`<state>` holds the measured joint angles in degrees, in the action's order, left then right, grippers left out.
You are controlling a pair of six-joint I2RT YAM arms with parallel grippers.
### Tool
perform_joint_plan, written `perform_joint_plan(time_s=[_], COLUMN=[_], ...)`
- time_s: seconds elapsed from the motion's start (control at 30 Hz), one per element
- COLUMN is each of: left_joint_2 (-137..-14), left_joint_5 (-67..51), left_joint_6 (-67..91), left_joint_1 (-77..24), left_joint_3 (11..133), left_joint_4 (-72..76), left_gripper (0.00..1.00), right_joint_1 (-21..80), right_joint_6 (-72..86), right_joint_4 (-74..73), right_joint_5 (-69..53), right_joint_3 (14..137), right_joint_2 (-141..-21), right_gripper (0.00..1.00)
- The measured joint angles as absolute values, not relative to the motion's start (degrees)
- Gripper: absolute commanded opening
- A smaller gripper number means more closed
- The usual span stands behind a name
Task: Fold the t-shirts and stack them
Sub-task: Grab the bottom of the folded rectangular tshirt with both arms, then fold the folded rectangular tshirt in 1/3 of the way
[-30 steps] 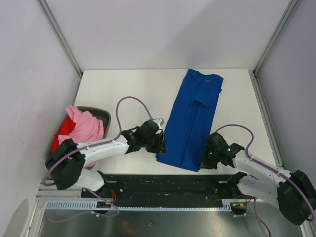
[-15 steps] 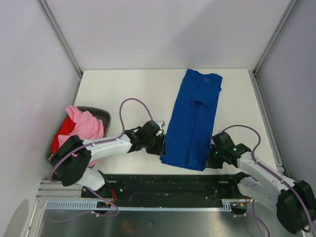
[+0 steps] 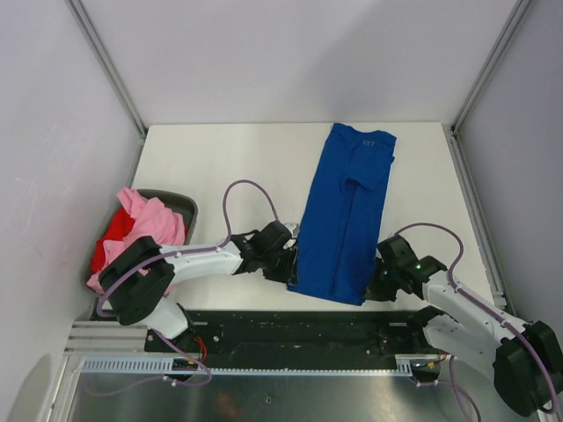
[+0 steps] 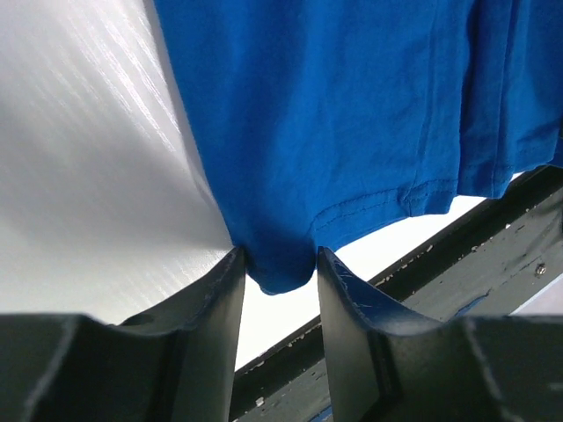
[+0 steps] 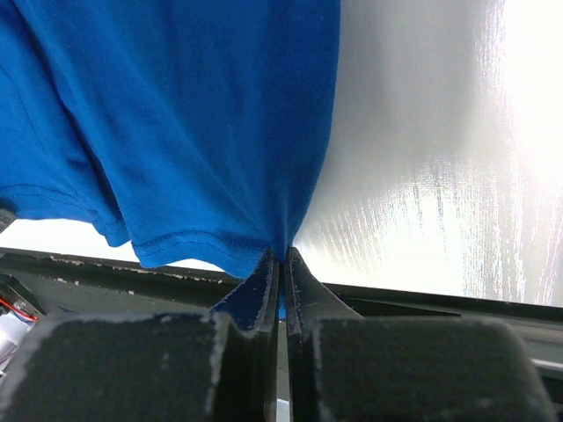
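Note:
The royal blue t-shirt (image 3: 343, 211) lies folded into a long strip on the white table, collar at the far end. My right gripper (image 3: 376, 286) is shut on its near right corner (image 5: 283, 252), and the cloth fans out from the pinch. My left gripper (image 3: 287, 266) stands open at the near left corner, which sits as a rounded lobe between the two fingertips (image 4: 275, 251). The light pink t-shirt (image 3: 154, 224) is heaped over the red t-shirt (image 3: 106, 251) at the left.
A dark bin (image 3: 180, 200) at the table's left edge holds the pink and red shirts. The table's near edge and the black rail (image 3: 290, 321) run just below the blue shirt's hem. Metal frame posts (image 3: 479, 66) stand at the far corners.
The near end of the blue shirt has shifted slightly right and squared up. My left gripper has slid toward the near edge onto the left corner. My right gripper has drawn right with its corner.

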<state>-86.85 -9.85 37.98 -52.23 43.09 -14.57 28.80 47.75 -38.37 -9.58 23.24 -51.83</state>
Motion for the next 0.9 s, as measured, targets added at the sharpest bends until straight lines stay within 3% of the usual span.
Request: perform_joint_plan(time_s=[0.17, 0.3, 0.7, 0.9], left_joint_2=[-87.37, -87.39, -82.63, -85.82], left_joint_5=[-9.87, -10.07, -12.93, -13.37], left_joint_6=[38.11, 38.15, 38.70, 38.24], left_joint_1=[-53.39, -54.33, -57.10, -55.40], left_joint_3=[43.09, 43.09, 43.97, 53.49], left_joint_4=[-14.17, -14.13, -14.46, -15.62], left_gripper=[0.15, 0.06, 0.00, 0.00], right_joint_1=[28.93, 28.95, 29.85, 27.55], right_joint_6=[47.75, 47.70, 47.99, 46.44], right_joint_4=[-38.35, -38.87, -47.46, -48.82], right_joint_5=[-9.82, -10.20, -12.45, -9.65], right_joint_3=[23.24, 23.24, 23.05, 29.82], right_joint_2=[-51.83, -51.16, -39.33, -45.52], right_gripper=[0.00, 0.00, 0.00, 0.00])
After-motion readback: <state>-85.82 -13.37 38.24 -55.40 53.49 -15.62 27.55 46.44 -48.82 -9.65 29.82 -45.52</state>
